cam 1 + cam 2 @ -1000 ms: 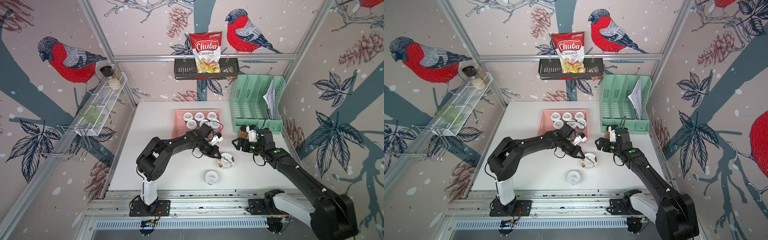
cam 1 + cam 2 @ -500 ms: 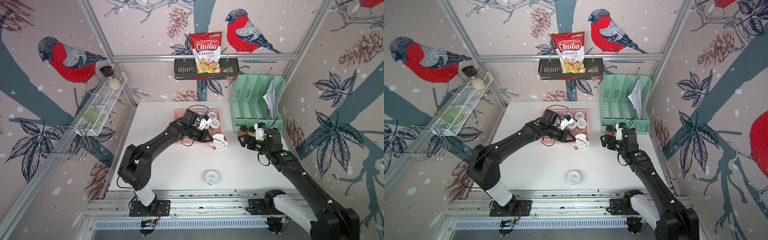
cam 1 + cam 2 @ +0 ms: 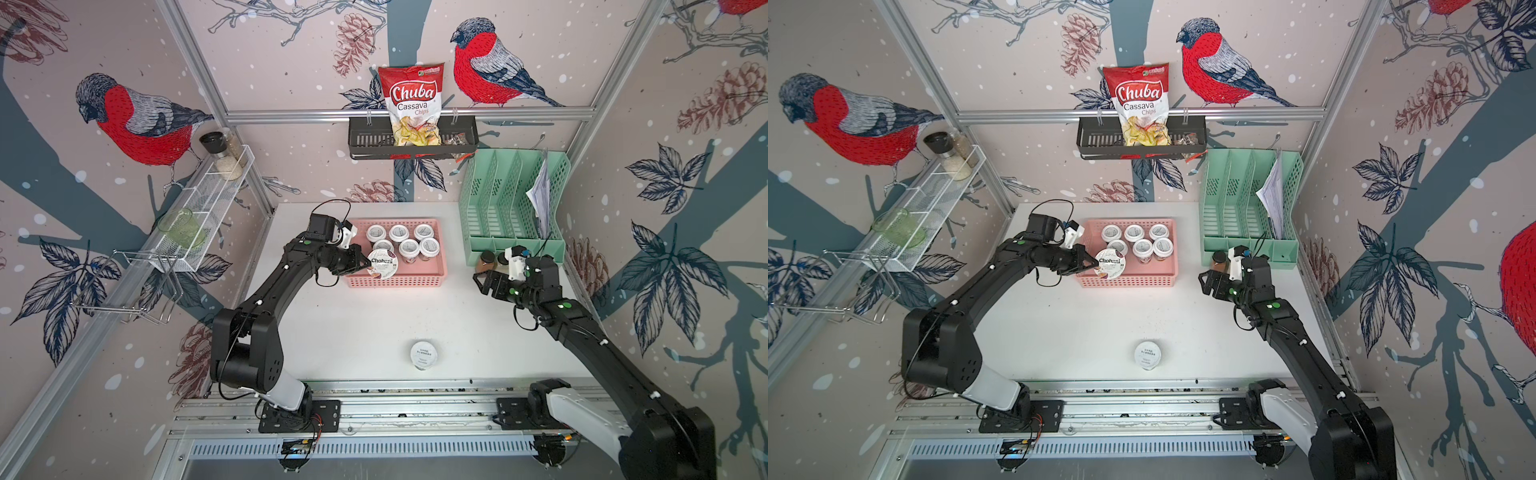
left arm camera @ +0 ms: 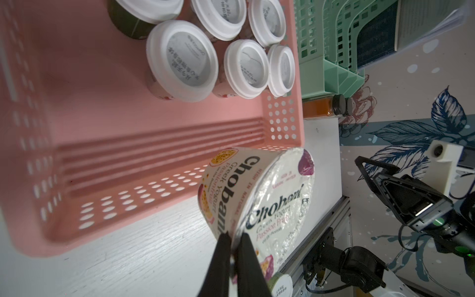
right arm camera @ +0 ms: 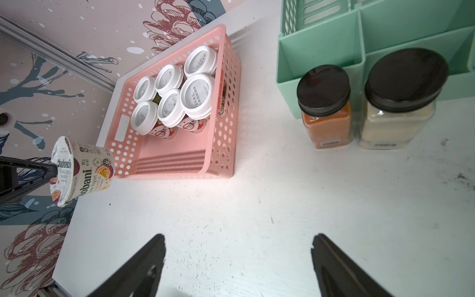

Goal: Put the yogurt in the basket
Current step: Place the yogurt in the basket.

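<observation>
Hanging tilted, Chobani cup [image 3: 382, 264], base toward basket [image 3: 409, 282]

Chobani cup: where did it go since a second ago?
The left gripper, shut on the Chobani cup at its rim, carried it from the middle of the table back to the basket. It now hangs at the near-left corner, tipped on its side. Nothing was let go. The right gripper stays open by the jars. The six cups in the basket and the lone cup have not moved.
</observation>
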